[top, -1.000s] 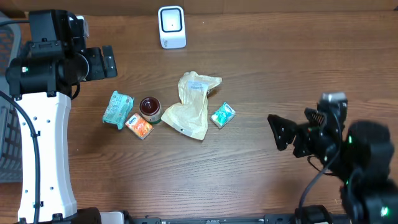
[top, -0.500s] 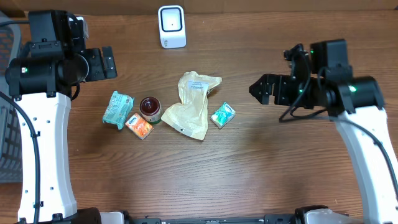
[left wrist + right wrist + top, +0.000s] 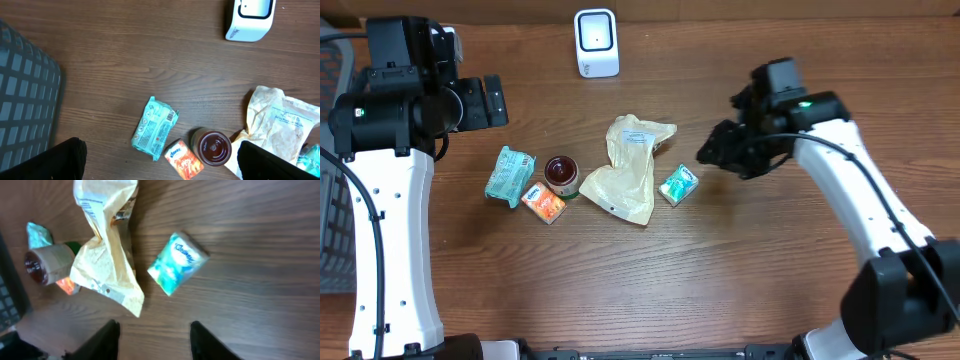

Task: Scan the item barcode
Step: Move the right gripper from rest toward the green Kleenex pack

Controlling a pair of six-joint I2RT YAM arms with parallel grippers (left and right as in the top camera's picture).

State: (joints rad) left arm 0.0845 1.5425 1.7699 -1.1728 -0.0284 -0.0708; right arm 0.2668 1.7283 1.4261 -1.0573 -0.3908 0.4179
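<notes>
The small teal packet (image 3: pixel 678 185) lies flat on the table (image 3: pixel 720 290), just to the right of a crumpled paper bag (image 3: pixel 632 170). The right hand (image 3: pixel 712 152) hangs near its upper right, with the arm reaching in from the right side. Its fingers are parted with nothing between them, clear of the packet. Left of the bag sit a dark-lidded jar (image 3: pixel 561 173), an orange packet (image 3: pixel 544 203) and a green wipes pack (image 3: pixel 510 175). The scanner (image 3: pixel 596 43) stands at the far edge. The left hand (image 3: pixel 496 100) is spread wide and empty at the far left.
</notes>
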